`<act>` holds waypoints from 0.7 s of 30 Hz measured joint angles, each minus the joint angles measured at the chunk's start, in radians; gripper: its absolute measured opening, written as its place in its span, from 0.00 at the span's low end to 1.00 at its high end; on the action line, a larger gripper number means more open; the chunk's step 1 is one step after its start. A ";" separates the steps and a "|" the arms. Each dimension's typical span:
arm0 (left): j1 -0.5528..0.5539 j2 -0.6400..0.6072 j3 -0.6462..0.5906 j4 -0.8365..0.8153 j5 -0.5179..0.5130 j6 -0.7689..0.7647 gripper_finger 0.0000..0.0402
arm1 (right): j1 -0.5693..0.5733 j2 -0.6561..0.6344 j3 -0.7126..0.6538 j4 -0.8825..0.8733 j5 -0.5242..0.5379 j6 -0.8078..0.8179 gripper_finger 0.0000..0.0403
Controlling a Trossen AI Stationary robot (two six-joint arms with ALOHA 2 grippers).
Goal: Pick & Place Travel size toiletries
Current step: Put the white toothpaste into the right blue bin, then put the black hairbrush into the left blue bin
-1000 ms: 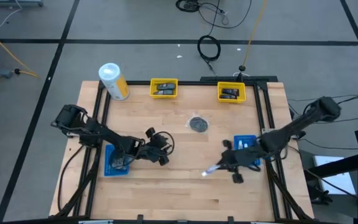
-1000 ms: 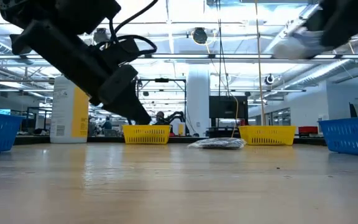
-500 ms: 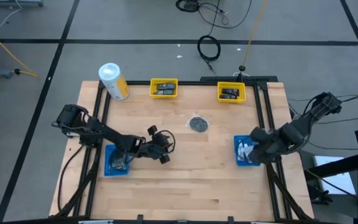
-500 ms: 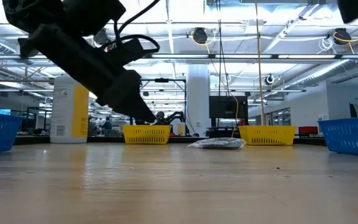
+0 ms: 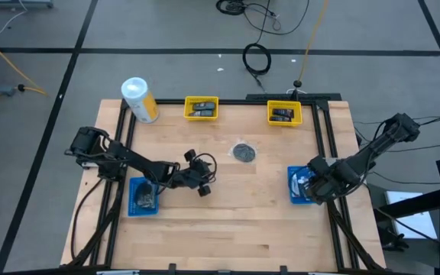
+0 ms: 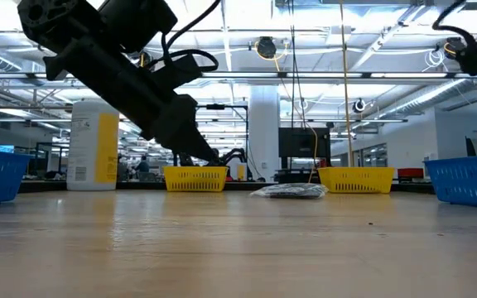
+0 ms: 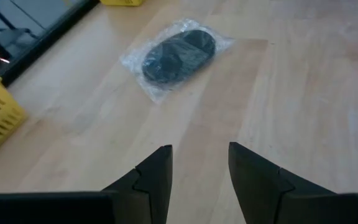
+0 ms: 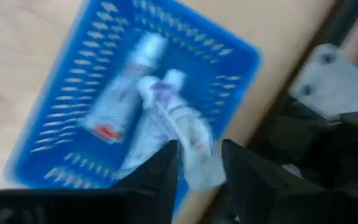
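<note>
A round dark disc in clear wrap [image 5: 243, 152] [image 7: 178, 55] lies flat on the table's middle. My left gripper [image 5: 202, 182] [image 7: 199, 168] hovers open a short way to its near left, pointing at it, with nothing between its fingers. My right gripper [image 5: 309, 186] [image 8: 201, 168] points down over the blue tray [image 5: 291, 183] at the right edge. A white tube [image 8: 182, 134] shows blurred between its parted fingers, its cap end toward the tray. Two more white tubes [image 8: 126, 87] lie in that tray [image 8: 61, 124]. My right gripper has the white tube's flat end [image 8: 199, 163] in the gap between its two fingers, which point down over the tray. Blur hides whether the fingers touch it, so I cannot tell. The tube is clear of the tray floor, slanted, cap end away from the fingers.
Two yellow trays [image 5: 201, 108] [image 5: 284, 113] with dark items stand at the far edge, with a white-and-yellow canister [image 5: 140, 99] at the far left corner. A second blue tray [image 5: 143, 196] with dark items sits under my left arm. Black frame rails run along both sides.
My right gripper has carried the white tube from the near middle toward the table's right edge, over the blue tray, and has tipped and rolled until it points down. My left gripper has edged toward the wrapped disc.
</note>
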 joint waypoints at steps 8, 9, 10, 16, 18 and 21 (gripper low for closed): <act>0.006 0.000 0.000 0.010 0.033 -0.003 0.38 | 0.000 0.002 -0.027 0.029 0.075 -0.039 0.46; 0.006 0.000 0.000 0.010 0.033 -0.003 0.38 | 0.000 0.002 -0.021 0.033 0.084 -0.053 0.48; 0.006 0.000 0.000 0.010 0.034 -0.004 0.38 | 0.000 0.002 -0.017 0.038 0.088 -0.070 0.49; 0.004 0.000 0.000 0.010 0.038 -0.019 0.38 | 0.000 0.003 -0.037 0.288 0.140 -0.237 0.52; 0.004 0.000 0.000 0.008 0.050 -0.025 0.38 | 0.000 0.002 -0.068 0.443 0.192 -0.365 0.52; 0.004 0.000 -0.001 0.002 0.069 -0.037 0.38 | -0.005 0.002 -0.164 0.811 0.270 -0.588 0.52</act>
